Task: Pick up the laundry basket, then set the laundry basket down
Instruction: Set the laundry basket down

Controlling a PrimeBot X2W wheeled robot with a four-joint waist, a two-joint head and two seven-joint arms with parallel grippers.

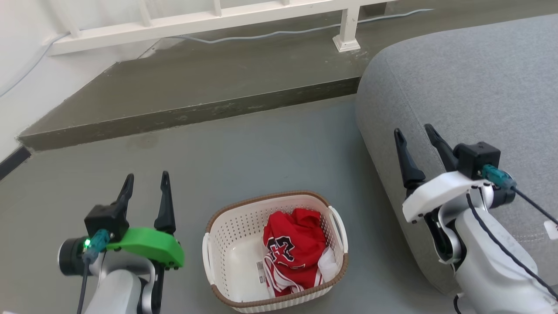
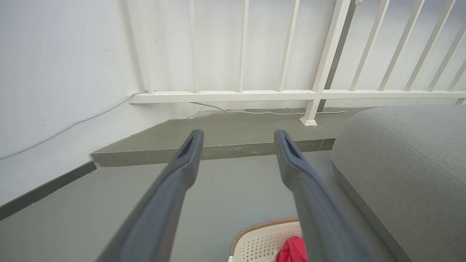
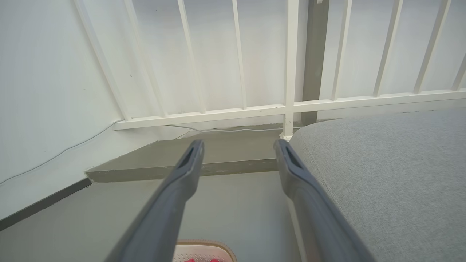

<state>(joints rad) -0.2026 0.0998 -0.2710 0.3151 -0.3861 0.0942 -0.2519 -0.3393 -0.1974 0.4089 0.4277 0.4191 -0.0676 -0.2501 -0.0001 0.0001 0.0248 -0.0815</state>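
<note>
The laundry basket (image 1: 226, 235) stands on the grey floor between my two arms, cream-white and perforated with a brown rim and white side handles. A red garment (image 1: 294, 250) lies inside it. My left gripper (image 1: 146, 179) hovers open to the basket's left, fingers spread and empty. On the other side my right gripper (image 1: 414, 133) is open too, raised over the sofa's edge. In the left wrist view the basket's rim (image 2: 262, 227) peeks in at the bottom between the fingers (image 2: 182, 171). A sliver of the basket (image 3: 204, 251) shows low in the right wrist view.
A grey sofa (image 1: 471, 100) fills the right side, close to the basket. A raised concrete step (image 1: 192, 87) runs across ahead, with a white railing (image 1: 209, 19) and a cable on it. A white wall (image 1: 17, 74) stands at the left.
</note>
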